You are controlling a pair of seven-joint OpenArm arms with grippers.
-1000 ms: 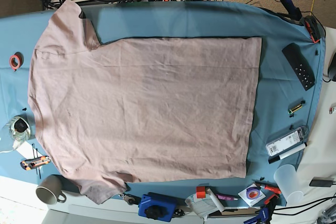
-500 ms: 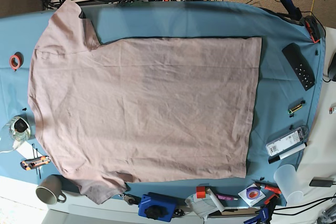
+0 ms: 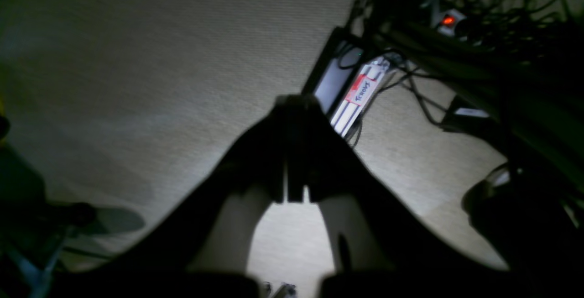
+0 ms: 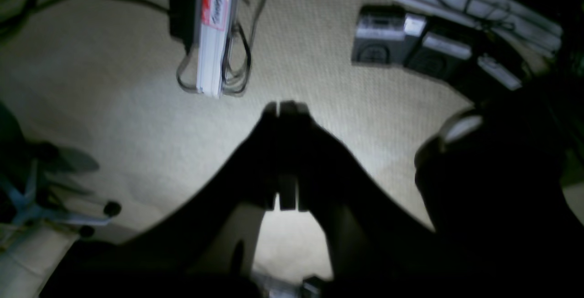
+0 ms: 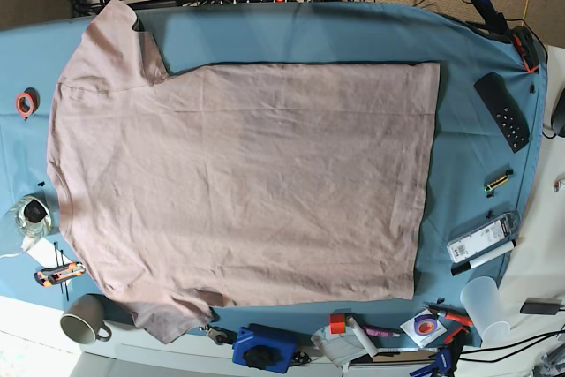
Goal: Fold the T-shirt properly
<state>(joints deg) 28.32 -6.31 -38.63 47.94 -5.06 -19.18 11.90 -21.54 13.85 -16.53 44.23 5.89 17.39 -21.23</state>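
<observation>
The T-shirt (image 5: 247,183), dusty pink-beige, lies spread flat on the blue table cloth (image 5: 309,37) in the base view. Its neck points left and its hem right, with one sleeve (image 5: 119,37) at the back left and the other (image 5: 168,313) at the front left. In the left wrist view my left gripper (image 3: 295,102) is shut with nothing in it, over carpet off the table. The right wrist view shows my right gripper (image 4: 280,105) shut and empty too, above the floor. Neither gripper touches the shirt.
A black remote (image 5: 501,110), batteries (image 5: 497,181), a white box (image 5: 479,237) and a plastic cup (image 5: 485,302) sit along the right edge. Front edge: a mug (image 5: 84,318) and a blue block (image 5: 263,348). A red tape roll (image 5: 26,103) lies left. Cables and power strips (image 4: 210,33) cover the floor.
The arm parts at the table's back edge have shifted slightly, the one on the right further right. The T-shirt has not moved.
</observation>
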